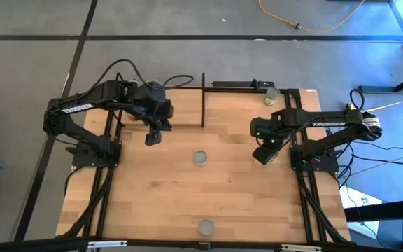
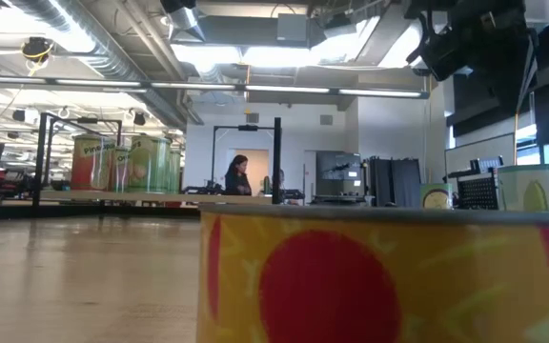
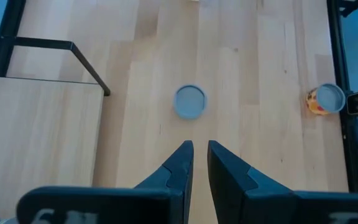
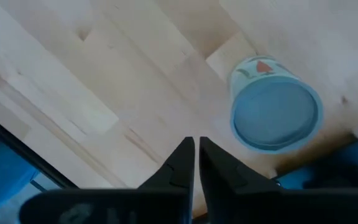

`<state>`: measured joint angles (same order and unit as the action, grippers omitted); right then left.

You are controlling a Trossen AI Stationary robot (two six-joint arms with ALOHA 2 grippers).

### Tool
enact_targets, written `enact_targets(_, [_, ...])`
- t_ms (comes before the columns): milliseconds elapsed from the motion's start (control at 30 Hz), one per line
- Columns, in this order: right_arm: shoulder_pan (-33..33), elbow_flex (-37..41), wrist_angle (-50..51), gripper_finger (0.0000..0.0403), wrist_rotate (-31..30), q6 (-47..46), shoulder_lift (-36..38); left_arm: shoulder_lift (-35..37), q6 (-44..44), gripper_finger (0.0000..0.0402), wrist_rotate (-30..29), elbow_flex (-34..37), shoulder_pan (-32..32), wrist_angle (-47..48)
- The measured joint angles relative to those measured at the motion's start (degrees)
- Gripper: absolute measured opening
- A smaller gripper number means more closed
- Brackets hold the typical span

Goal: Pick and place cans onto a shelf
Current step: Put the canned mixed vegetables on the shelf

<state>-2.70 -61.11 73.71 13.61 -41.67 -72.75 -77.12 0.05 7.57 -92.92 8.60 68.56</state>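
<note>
Three cans stand upright on the tabletop: one mid-table (image 1: pixel 200 158), also in the left wrist view (image 3: pixel 190 101); one by the near edge (image 1: pixel 206 227), filling the low view (image 2: pixel 379 276); and one right beside my right gripper (image 4: pixel 275 112). Another can (image 1: pixel 272 92) stands at the far right. The shelf (image 3: pixel 42 124) is at the far left, under my left arm, with cans (image 2: pixel 127 162) on its board. My left gripper (image 1: pixel 152 136) hovers part open and empty in front of the shelf. My right gripper (image 1: pixel 263 155) hovers shut and empty next to the can.
Black shelf posts (image 1: pixel 203 98) and a rail (image 1: pixel 254 85) stand along the far side. The arms' bases and black frame bars flank the table left (image 1: pixel 93 150) and right (image 1: pixel 313 157). People and equipment show in the room beyond the table.
</note>
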Motion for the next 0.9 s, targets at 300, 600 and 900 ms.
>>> enact_targets(300, [0.0, 0.5, 0.0, 0.0037, 0.0, -0.1, 0.0, 0.0, -1.6, 0.0041, 0.0, 0.0, 0.0, 0.0])
enact_targets(600, [0.1, 0.5, -1.0, 0.0026, 0.0, -0.1, 0.0, 0.0, -1.6, 0.0041, 0.0, 0.0, 0.0, 0.0])
enact_targets(900, [0.2, 0.5, -1.0, 0.0022, -0.4, 0.0, 0.0, 0.0, -1.6, 0.0041, 0.0, 0.0, 0.0, 0.0])
